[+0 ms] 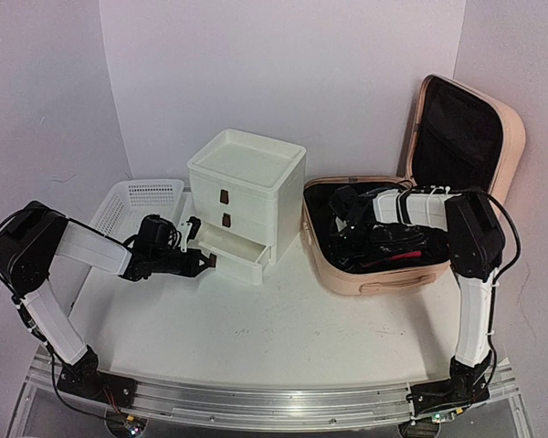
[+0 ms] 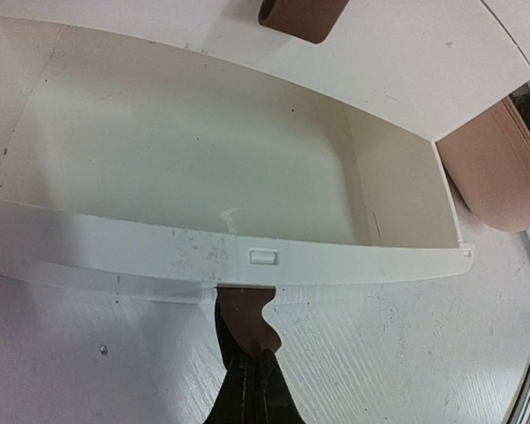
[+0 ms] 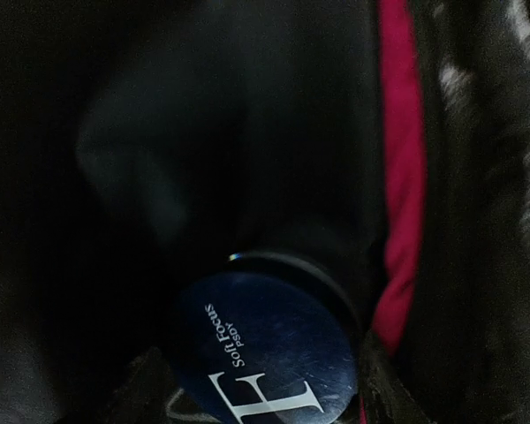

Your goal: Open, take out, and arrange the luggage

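Observation:
The peach-pink luggage (image 1: 384, 278) lies open at the right of the table, its lid (image 1: 510, 137) standing up and dark items filling the lower shell. My right gripper (image 1: 343, 222) reaches down into it. In the right wrist view a round dark-blue compact (image 3: 265, 344) with white lettering sits between the fingertips of this gripper (image 3: 265, 393); whether they press on it is too dark to tell. My left gripper (image 2: 263, 358) is shut on the brown handle (image 2: 246, 314) of the bottom drawer (image 2: 203, 256), which is pulled out and empty.
The white drawer box (image 1: 247, 173) stands mid-table, left of the luggage. A white mesh basket (image 1: 137, 196) lies behind my left arm. A magenta strip (image 3: 402, 221) runs beside the compact among black fabric. White walls close in on both sides and the back.

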Controlling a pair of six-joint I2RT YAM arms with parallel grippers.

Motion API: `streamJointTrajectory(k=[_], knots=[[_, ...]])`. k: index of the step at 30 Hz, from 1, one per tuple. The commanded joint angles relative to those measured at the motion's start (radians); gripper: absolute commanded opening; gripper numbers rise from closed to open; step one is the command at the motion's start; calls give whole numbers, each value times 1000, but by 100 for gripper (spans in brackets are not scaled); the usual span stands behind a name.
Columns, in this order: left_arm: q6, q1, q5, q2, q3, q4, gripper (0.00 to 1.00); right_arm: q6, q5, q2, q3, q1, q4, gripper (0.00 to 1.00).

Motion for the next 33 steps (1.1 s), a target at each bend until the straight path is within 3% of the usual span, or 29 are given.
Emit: streamJointTrajectory(k=[1, 4, 11, 18, 20, 22, 24, 33], knots=[[19, -9, 25, -4, 25, -34, 0, 4, 71, -5, -16, 12, -30, 75], [19, -10, 27, -6, 25, -36, 0, -8, 113, 7, 4, 20, -27, 72], [19, -10, 20, -12, 17, -38, 0, -25, 141, -77, -6, 32, 26, 49], [21, -10, 22, -13, 13, -41, 0, -30, 137, -247, -106, 31, 156, 44], [20, -11, 23, -9, 10, -41, 0, -37, 131, -235, -95, 29, 156, 47], [19, -10, 27, -7, 8, -41, 0, -32, 110, -209, -70, 23, 162, 65], [17, -11, 30, -6, 5, -42, 0, -30, 81, -157, -12, 10, 176, 72], [10, -11, 31, -28, -4, -46, 0, 166, 108, 172, 357, -30, 228, 74]])
